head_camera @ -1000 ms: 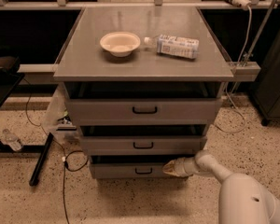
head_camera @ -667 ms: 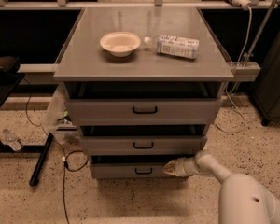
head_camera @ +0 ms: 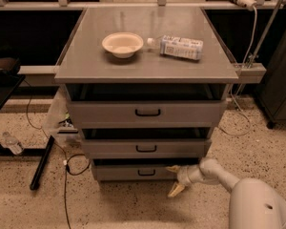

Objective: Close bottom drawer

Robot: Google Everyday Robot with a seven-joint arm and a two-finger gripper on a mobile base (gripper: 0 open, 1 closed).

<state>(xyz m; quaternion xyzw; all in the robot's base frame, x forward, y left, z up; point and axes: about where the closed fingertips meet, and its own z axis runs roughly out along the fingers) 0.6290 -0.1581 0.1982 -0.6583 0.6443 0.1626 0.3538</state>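
At 9 o'clock from the cabinet [head_camera: 148, 70], a small plastic bottle [head_camera: 12, 143] lies on the floor, with a black bar [head_camera: 42, 162] and a cable [head_camera: 75, 162] nearer the cabinet's foot. On the grey top a pale bowl [head_camera: 123, 44] sits at about 11 o'clock of centre, and a labelled bottle [head_camera: 181, 47] lies on its side just beside it at 1 o'clock. Below are the top drawer [head_camera: 109, 113] and the middle drawer [head_camera: 109, 148]. Then comes the bottom drawer [head_camera: 119, 172], pulled out a little with a dark gap above its front. At 3 o'clock of that front is the gripper [head_camera: 171, 181], its fingers [head_camera: 173, 169] spread apart and holding nothing. The upper one is at the panel's right end, and contact cannot be judged. The white arm [head_camera: 250, 202] reaches in from 5 o'clock.
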